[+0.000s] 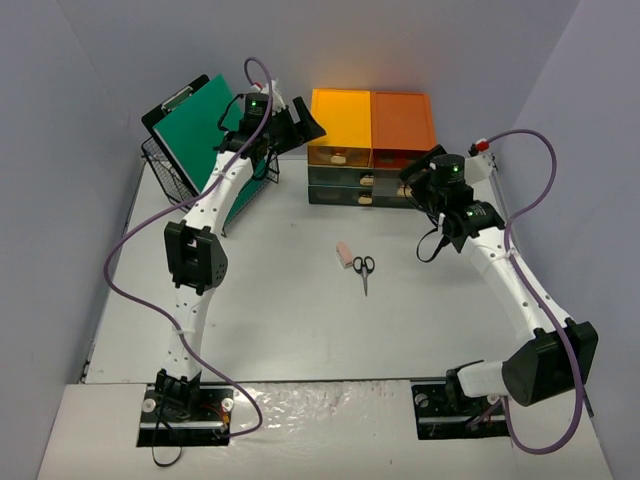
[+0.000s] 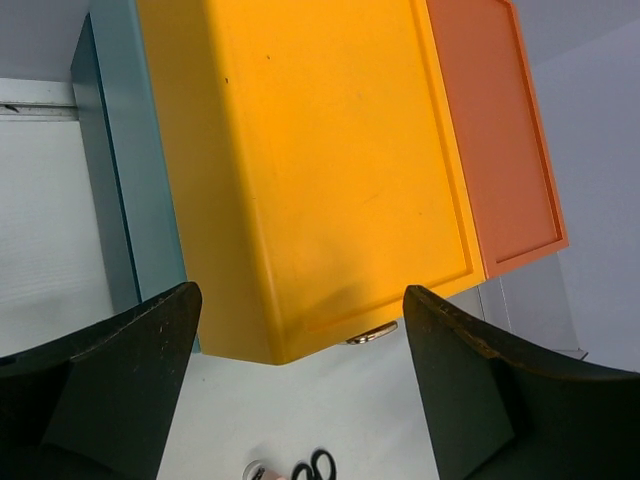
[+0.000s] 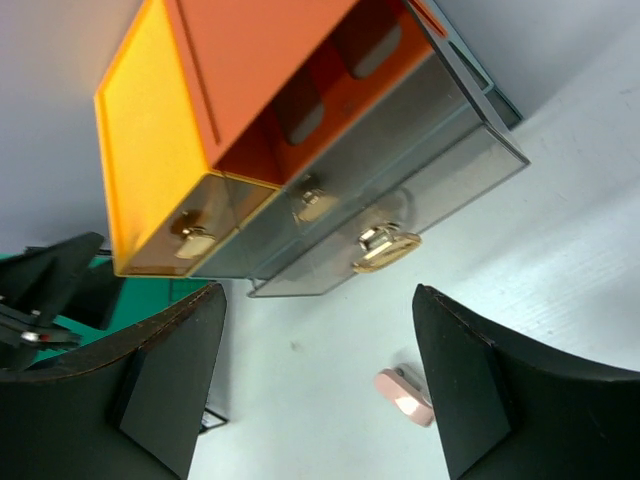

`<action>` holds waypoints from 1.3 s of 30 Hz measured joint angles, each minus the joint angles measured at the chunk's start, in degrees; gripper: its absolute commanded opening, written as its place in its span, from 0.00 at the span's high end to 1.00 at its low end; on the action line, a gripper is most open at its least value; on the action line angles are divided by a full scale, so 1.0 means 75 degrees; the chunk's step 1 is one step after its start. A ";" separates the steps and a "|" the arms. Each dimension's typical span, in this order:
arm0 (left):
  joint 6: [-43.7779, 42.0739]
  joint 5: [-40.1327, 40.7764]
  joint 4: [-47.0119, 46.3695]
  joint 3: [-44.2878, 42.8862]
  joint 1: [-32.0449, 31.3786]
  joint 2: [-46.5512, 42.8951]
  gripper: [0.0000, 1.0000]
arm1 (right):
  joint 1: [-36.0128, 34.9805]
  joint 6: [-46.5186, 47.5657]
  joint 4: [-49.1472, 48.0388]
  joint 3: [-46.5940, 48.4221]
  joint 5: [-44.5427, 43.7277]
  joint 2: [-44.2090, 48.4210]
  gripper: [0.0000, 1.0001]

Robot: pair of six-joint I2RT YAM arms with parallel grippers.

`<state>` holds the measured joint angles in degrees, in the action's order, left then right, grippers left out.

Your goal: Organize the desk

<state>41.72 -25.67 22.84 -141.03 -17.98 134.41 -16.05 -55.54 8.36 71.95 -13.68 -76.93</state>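
Observation:
The white desk holds a drawer unit at the back with a yellow box and an orange box on top and grey drawers below. Black scissors and a pink eraser lie mid-desk. My left gripper is open and empty, hovering at the yellow box's left edge. My right gripper is open and empty, in front of the right end of the drawers, facing a gold handle. The eraser shows below it.
A green clipboard leans in a black wire basket at the back left. Pale walls close the desk on three sides. Purple cables loop off both arms. The scissors show at the bottom of the left wrist view.

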 measured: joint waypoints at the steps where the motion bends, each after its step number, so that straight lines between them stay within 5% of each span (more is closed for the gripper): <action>1: 0.0041 0.0022 -0.0029 0.0005 0.0000 0.0000 0.20 | 0.0000 0.0034 -0.0003 -0.0093 0.0009 0.0015 0.28; 22: 0.0267 0.1516 0.0471 -0.0342 -0.0074 0.0411 0.21 | -0.0015 0.0630 -0.0094 -0.0641 0.0088 0.0016 0.28; 39: 0.0249 0.1827 0.0492 -0.0227 -0.0135 0.0305 0.21 | 0.0089 0.0900 -0.0202 0.0232 0.0159 -0.2090 0.29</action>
<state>43.59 -11.97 26.53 -142.73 -18.99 136.70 -15.39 -48.80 6.84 73.69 -12.49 -92.60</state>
